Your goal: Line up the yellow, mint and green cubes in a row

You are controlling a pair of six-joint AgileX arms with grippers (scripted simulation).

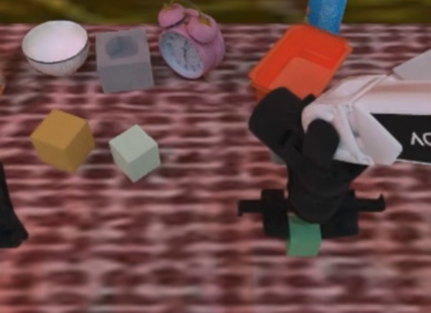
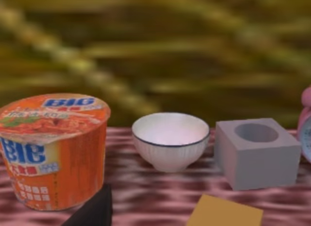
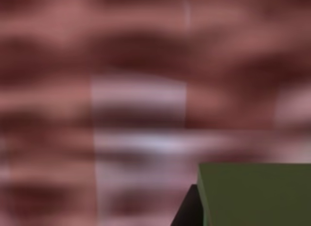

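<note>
Green plastic shows just below my right gripper point(image 1: 304, 225) in the top view: the green cube point(image 1: 304, 237) sits partly under the black gripper body, right of the table's centre and toward the near edge. I cannot tell from that view whether the jaws are closed on the cube or merely set over it. The right wrist view adds only a flat green face point(image 3: 255, 194) close to the lens, with a dark finger point(image 3: 187, 209) touching its edge, over the mottled red-and-pink tablecloth point(image 3: 136, 90).

My right arm reaches in from the top view's right side. Behind it lies an orange tray point(image 1: 303, 57), with a blue cylinder point(image 1: 328, 9) at the far edge.

Well apart, on the left half of the table, the mint cube point(image 1: 135, 152) stands near the yellow cube point(image 1: 62, 139), with a clear gap between them; both are turned at an angle.

Farther back on that side are a white bowl point(image 1: 56, 46), a grey block point(image 1: 124, 59) with a dark round hollow, and a pink alarm clock point(image 1: 190, 41).

My left gripper point(image 1: 8, 219) is parked at the table's left edge; I cannot make out its jaws. Its wrist view shows an orange noodle cup point(image 2: 52, 150) beside the bowl and the block.
</note>
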